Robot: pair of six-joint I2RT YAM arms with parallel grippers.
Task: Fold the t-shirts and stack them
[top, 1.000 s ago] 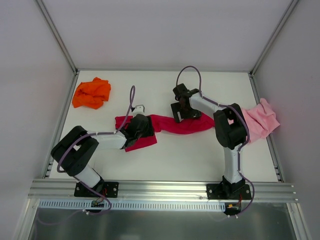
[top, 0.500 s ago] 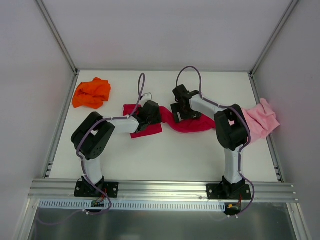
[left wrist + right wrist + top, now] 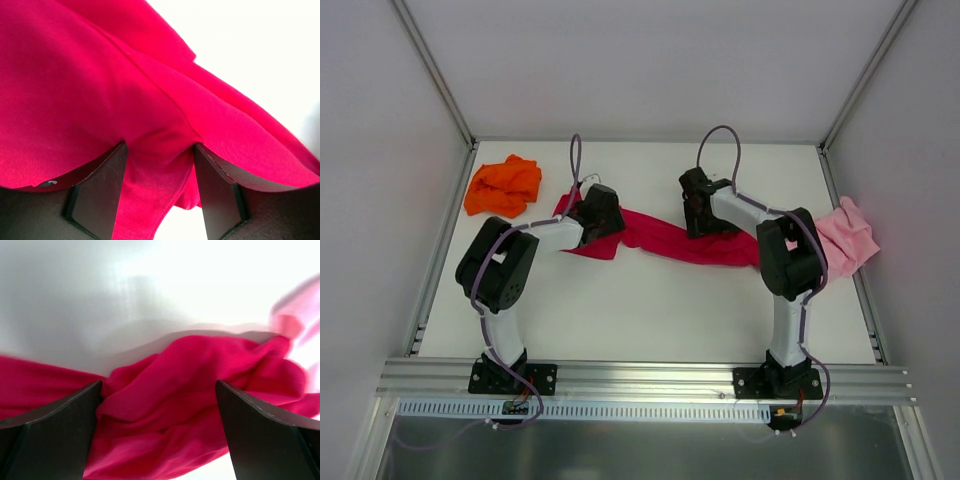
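Across the table (image 3: 670,310) the crimson t-shirt (image 3: 665,240) lies stretched, its right end hidden in the top view. The pink t-shirt (image 3: 848,240) sits at the right edge, partly behind my right arm (image 3: 790,265). The orange t-shirt (image 3: 503,185) is crumpled far left. My left gripper (image 3: 157,187) pinches a crimson fold. My right gripper (image 3: 159,440) gapes wide over the cloth.

So the whole setup sits on a plain white table (image 3: 650,310), matte and pretty clean looking. Behind the table there's a pale grey back wall (image 3: 650,70), and similar flat panels box in the table's left (image 3: 370,200) and right (image 3: 920,150) sides, joined by slim metal corner posts (image 3: 432,70). Along the table's near edge runs a ribbed aluminium rail (image 3: 650,378), with a grey metal sheet (image 3: 650,450) just below that. Lighting is soft and even, with barely any shadows on the table.
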